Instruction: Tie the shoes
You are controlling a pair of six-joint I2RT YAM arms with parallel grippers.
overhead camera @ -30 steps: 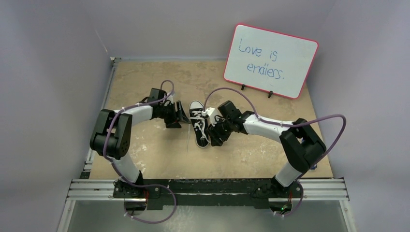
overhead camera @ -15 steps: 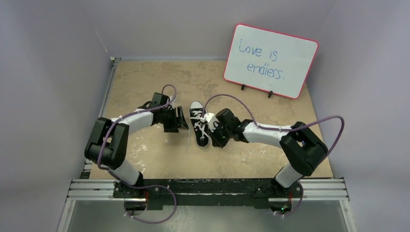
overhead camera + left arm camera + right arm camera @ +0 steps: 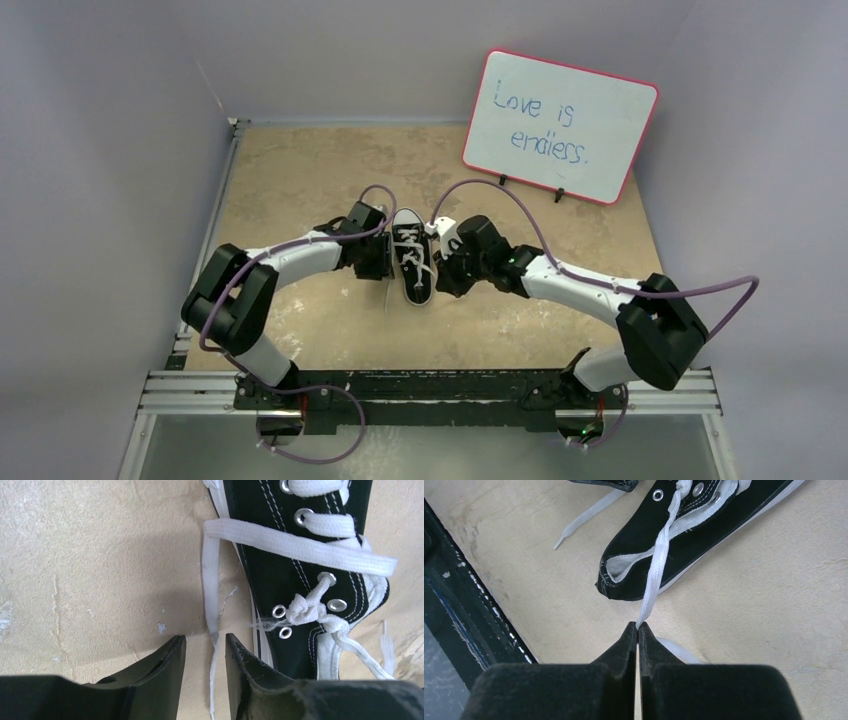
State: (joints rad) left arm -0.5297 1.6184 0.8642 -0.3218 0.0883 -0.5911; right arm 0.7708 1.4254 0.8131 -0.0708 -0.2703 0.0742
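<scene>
Black canvas with a white toe cap and white sole edge: the sneaker (image 3: 413,262) sits on its sole near the middle of the tan, scuffed table (image 3: 300,180). Its toe points away towards the far wall and its heel points back at the arm bases. Both arms are bent inward so that the shoe lies right between them. The left gripper (image 3: 205,645) is low beside the shoe's left flank, with its two black fingers standing partly apart. A left strand (image 3: 210,580) of white lace drops off the side of the upper and trails along the table through the gap between them. It lies nearer one finger, but as far as I can see neither pad is pressing on it. On the other side, just off the heel end, the right gripper (image 3: 638,627) has its fingers closed tip to tip. They are pinched on a right strand (image 3: 659,565), which runs straight up from the tips, across the collar and towards the top eyelets. From the left wrist camera a small knot (image 3: 305,607) shows by the upper eyelets, and the lacing is loose across the tongue. A red-framed whiteboard (image 3: 560,127) with blue handwriting stands propped at the far right of the table, well apart from the shoe.
</scene>
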